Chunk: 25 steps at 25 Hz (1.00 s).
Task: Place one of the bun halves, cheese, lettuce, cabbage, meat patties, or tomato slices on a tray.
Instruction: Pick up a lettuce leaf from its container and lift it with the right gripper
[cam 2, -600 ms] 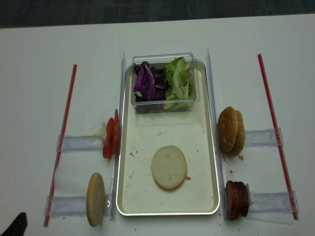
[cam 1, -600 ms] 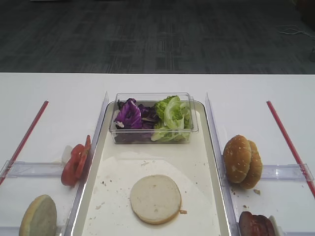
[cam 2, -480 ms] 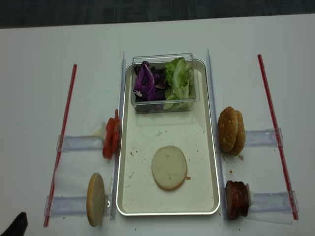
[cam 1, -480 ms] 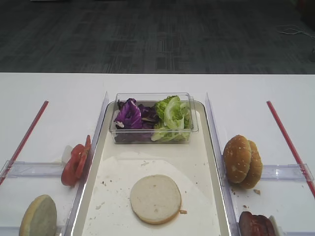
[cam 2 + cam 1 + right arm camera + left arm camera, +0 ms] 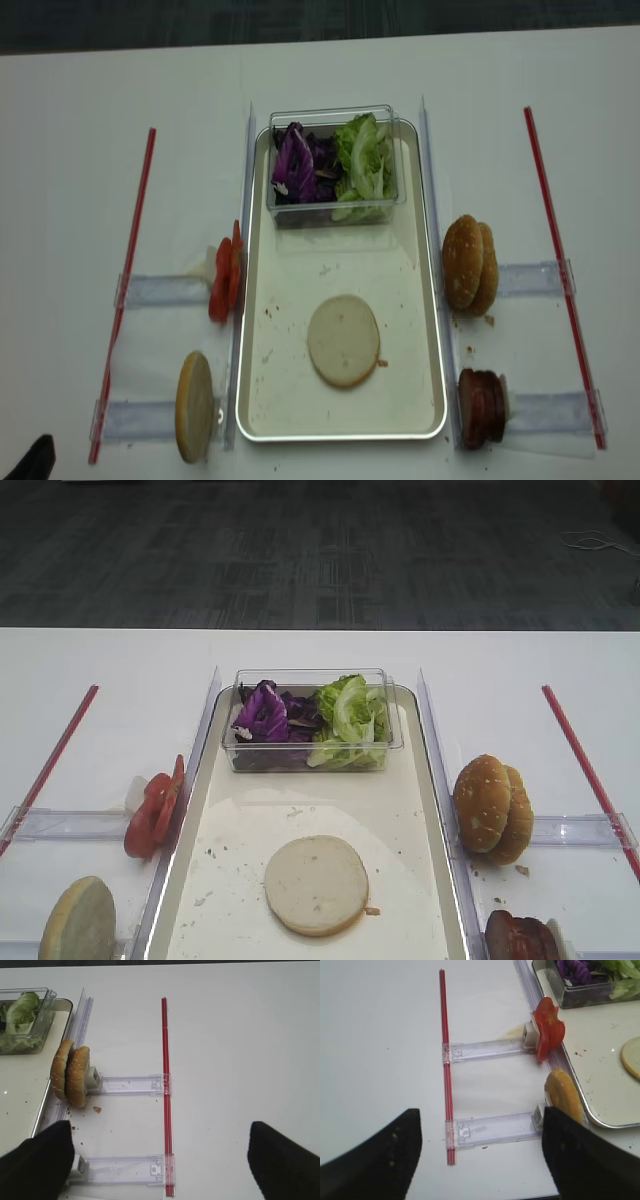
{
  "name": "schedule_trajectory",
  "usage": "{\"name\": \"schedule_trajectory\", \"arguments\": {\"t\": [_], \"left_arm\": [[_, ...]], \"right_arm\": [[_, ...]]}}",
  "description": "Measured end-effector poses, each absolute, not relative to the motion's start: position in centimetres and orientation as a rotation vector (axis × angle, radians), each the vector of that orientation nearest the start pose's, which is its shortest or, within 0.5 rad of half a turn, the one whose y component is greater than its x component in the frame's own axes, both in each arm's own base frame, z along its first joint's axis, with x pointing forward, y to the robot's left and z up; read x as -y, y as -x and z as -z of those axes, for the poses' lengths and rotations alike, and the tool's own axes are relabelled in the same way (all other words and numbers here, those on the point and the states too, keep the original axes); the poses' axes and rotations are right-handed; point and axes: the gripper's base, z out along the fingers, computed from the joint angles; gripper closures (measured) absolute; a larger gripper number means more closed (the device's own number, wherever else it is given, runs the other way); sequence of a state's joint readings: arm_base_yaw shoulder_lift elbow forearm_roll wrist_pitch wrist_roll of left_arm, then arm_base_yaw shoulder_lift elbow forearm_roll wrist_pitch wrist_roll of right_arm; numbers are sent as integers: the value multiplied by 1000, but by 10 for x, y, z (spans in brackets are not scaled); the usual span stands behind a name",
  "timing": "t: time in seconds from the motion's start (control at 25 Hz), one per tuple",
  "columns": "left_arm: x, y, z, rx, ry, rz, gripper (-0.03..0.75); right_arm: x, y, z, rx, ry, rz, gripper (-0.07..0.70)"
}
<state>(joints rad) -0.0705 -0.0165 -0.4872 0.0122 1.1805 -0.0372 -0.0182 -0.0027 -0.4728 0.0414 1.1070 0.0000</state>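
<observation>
change: none, scene as a moment ago | bun half [image 5: 343, 340] lies flat on tray [image 5: 420, 300] | right tool [image 5: 160, 1160] wide, empty; left tool [image 5: 480, 1152] wide, empty | next: pick another ingredient

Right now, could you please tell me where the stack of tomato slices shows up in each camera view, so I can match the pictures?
Exterior high: tomato slices at lower left, just outside the tray edge.
Exterior high (realsense): left of centre, against the tray's left rim.
Left wrist: upper right, standing on edge.
Right wrist: not in view.
Shared landmark: the clear tub of greens at the tray's far end.
</observation>
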Motion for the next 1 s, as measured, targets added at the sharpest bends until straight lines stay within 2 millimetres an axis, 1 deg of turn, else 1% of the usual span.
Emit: {"name": "schedule_trajectory", "arguments": {"t": [0.2,0.36,0.48,0.64,0.76,1.0], "left_arm": [[-2,11,-264,-2160,-35,47,211],[-2,11,-264,-2160,-35,47,211],[-2,11,-264,-2160,-35,47,211],[-2,11,-264,-2160,-35,47,211],[-2,11,-264,-2160,-35,47,211],[-2,11,-264,-2160,-35,47,211]], "right_arm": [[-3,-7,-282,-2128,-19,-40,-61],[-3,-26,-298,-2196,-22,-41,-61],[-4,-44,-312,-2253,-26,-66,-61],[-9,-77,-328,-2341,-41,-157,-61],[-10,-104,-341,-2401,-49,-180,-61],[-9,-170,-356,-2544,-57,-192,-61]]}}
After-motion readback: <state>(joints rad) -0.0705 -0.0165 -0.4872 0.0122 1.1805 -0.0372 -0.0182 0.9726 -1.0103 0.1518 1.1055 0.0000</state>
